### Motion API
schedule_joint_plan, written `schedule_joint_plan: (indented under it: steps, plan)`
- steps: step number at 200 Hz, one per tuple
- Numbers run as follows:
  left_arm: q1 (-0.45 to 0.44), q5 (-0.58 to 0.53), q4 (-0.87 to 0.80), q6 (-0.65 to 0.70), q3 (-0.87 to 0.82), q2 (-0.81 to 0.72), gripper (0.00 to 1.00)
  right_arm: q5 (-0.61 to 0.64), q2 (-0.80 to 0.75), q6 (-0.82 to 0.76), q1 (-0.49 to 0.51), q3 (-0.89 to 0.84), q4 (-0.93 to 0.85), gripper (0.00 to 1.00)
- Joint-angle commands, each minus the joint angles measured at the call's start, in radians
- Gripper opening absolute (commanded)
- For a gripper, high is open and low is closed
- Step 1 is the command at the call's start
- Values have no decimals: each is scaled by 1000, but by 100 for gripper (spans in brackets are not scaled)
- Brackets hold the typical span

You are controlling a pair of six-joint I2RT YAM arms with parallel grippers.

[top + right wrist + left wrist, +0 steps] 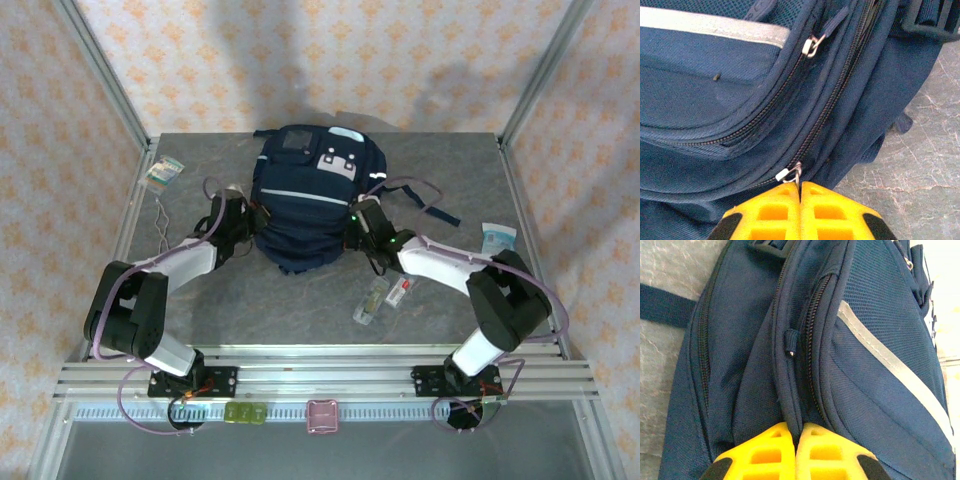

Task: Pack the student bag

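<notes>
1. The large navy-blue fabric student bag (pixel 315 200), with a grey stripe and pale patches, lies in the middle of the grey marbled table (pixel 300 320), toward its far side.
2. The left gripper (pixel 796 432) is pressed against the bag's left side. Its yellow fingers are clenched on the ridge of fabric between two zips.
3. The right gripper (pixel 800 192) is at the bag's right side, pinched tight on a small metal zip puller (pixel 790 174) of the outer zip.
4. Near the right arm, just clear of the bag, lie a clear wrapped packet (pixel 370 300) and a small white-and-red item (pixel 399 292).
5. A pale blue packet (pixel 497 238) lies at the table's right edge.
6. A green-and-white packet (pixel 163 172) sits at the far left, with a thin white cord (pixel 160 222) nearer.
7. Both arms flank the bag, covering its lower corners from above.
</notes>
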Motion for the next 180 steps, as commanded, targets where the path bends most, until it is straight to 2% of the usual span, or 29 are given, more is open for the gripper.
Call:
schedule_joint_plan:
  steps: [1, 43, 60, 74, 113, 136, 156, 180]
  plan:
    - [50, -86, -43, 94, 86, -2, 0, 13, 8, -28, 6, 25, 7, 0]
    - [108, -148, -158, 178, 226, 28, 0, -101, 72, -7, 150, 98, 66, 0]
    - [110, -146, -191, 169, 245, 14, 33, -155, 124, 24, 169, 125, 114, 0]
    - [100, -116, -180, 135, 199, -23, 44, -179, 161, 43, 170, 146, 144, 0]
    - [6, -91, -111, -22, -35, -181, 48, -218, 208, 48, 171, 179, 177, 0]
    - [-73, -108, 4, -149, -179, -257, 53, -219, 204, 37, 170, 177, 176, 0]
    - [-115, -118, 91, -206, -225, -258, 55, -215, 199, 30, 171, 172, 171, 0]
    - [-160, -134, 154, -217, -203, -193, 57, -219, 202, 36, 171, 161, 179, 0]
